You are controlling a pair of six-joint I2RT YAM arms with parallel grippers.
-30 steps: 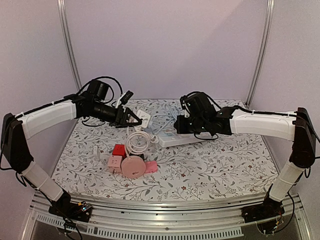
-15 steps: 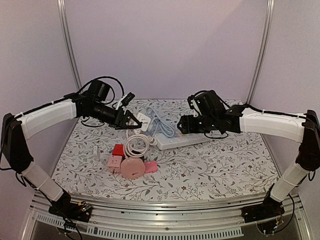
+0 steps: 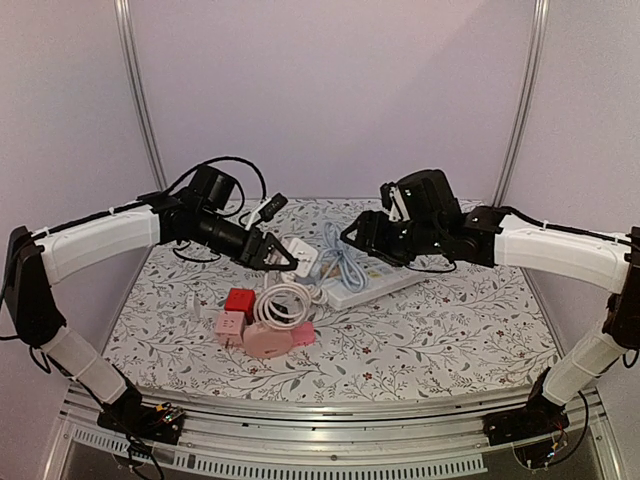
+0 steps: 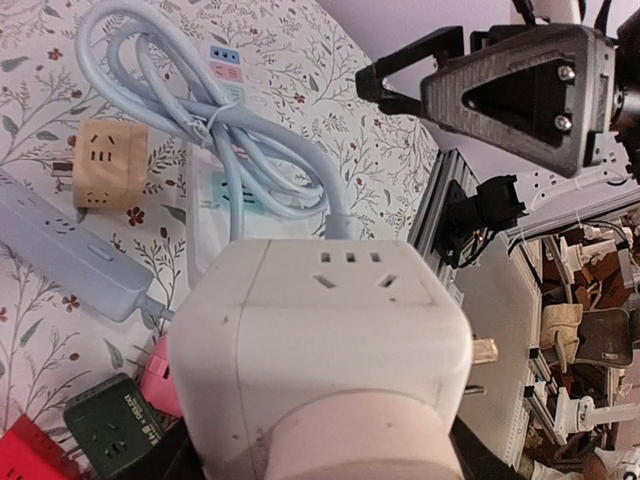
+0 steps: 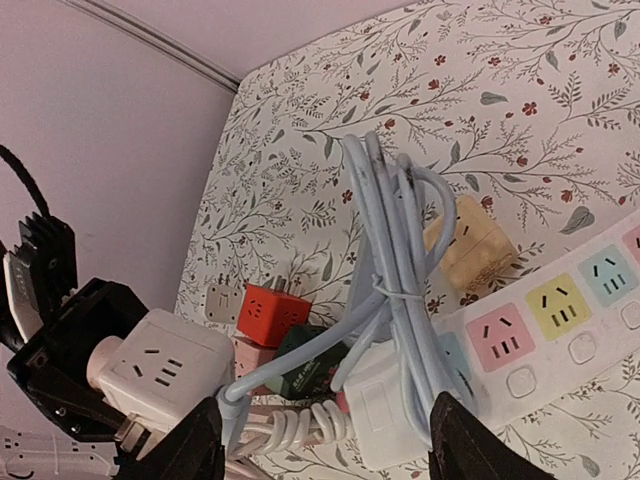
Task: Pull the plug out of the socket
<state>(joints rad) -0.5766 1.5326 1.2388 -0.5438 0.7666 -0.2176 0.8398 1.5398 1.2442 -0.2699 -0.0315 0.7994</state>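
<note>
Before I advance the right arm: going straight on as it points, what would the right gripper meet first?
Probably the bundled pale-blue cable lying over the power strip; depth is unclear.

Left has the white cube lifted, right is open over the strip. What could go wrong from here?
1. The right gripper is open with the blue cord bundle between its fingers, so closing may pinch cord rather than the power strip.
2. Nothing pins the strip. If the cord runs to the white cube in the left gripper, pulling could tug the cube toward the right arm.
</note>
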